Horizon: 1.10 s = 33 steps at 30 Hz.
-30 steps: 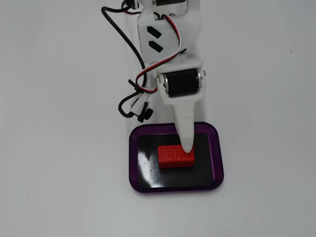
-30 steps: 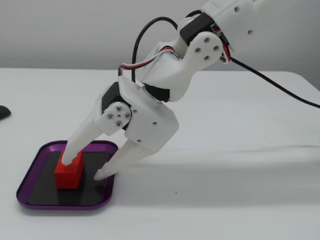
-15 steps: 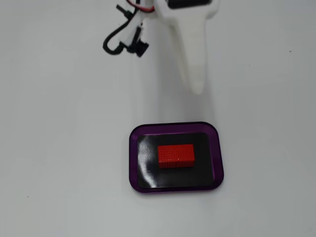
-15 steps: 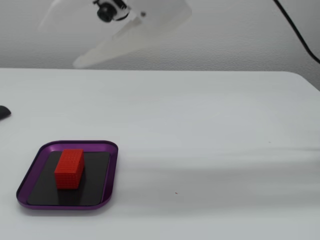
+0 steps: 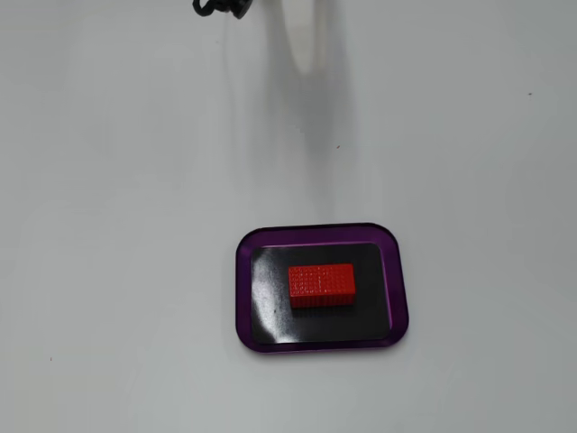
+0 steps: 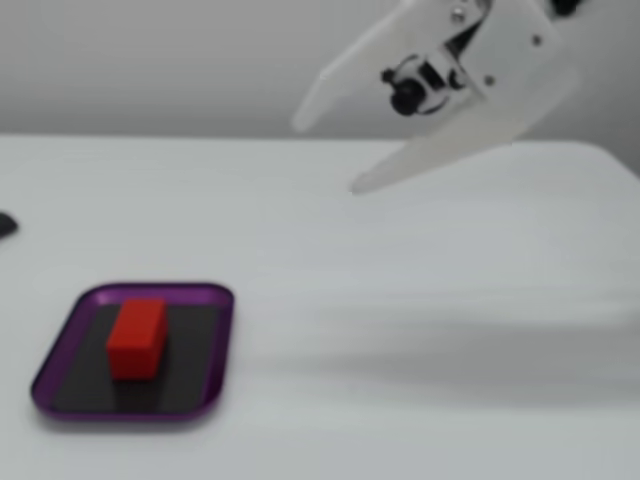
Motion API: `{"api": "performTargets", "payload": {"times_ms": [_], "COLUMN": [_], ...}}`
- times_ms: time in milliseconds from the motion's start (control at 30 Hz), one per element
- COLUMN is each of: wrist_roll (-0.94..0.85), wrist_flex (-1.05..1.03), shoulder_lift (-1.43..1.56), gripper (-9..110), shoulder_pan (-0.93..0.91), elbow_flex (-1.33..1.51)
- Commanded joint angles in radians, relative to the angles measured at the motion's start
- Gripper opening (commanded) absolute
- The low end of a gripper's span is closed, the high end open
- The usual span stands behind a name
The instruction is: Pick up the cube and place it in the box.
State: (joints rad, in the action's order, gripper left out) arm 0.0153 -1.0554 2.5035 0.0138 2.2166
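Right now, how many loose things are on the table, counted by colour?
Red: 1, the cube, lying inside the tray.
Purple with black bottom: 1, the tray.
Total: 2.
The white end effector is open, empty and raised off the table, so it is not counted.

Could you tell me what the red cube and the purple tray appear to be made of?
The cube looks like matte plastic, possibly 3D-printed, given its fine grid texture. The tray looks like glossy plastic or coated metal: its purple rim shines and its black bottom reflects light.
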Motion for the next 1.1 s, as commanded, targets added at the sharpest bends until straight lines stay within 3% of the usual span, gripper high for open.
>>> {"api": "performTargets", "payload": {"times_ms": [0, 233, 433, 633, 767, 1067], "wrist_roll": [-0.003, -0.006, -0.005, -0.005, -0.023, -0.087], "wrist_flex": [0.009, 0.012, 0.003, -0.002, -0.018, -0.034], "shoulder_lift": [0.173, 0.563, 0.864, 0.810, 0.808, 0.808], "gripper": [14, 14, 14, 12, -2, -1], "shoulder_pan": [-0.002, -0.011, -0.146, -0.155, -0.153, -0.153], "elbow_flex": [0.158, 0.430, 0.652, 0.696, 0.696, 0.695]}}
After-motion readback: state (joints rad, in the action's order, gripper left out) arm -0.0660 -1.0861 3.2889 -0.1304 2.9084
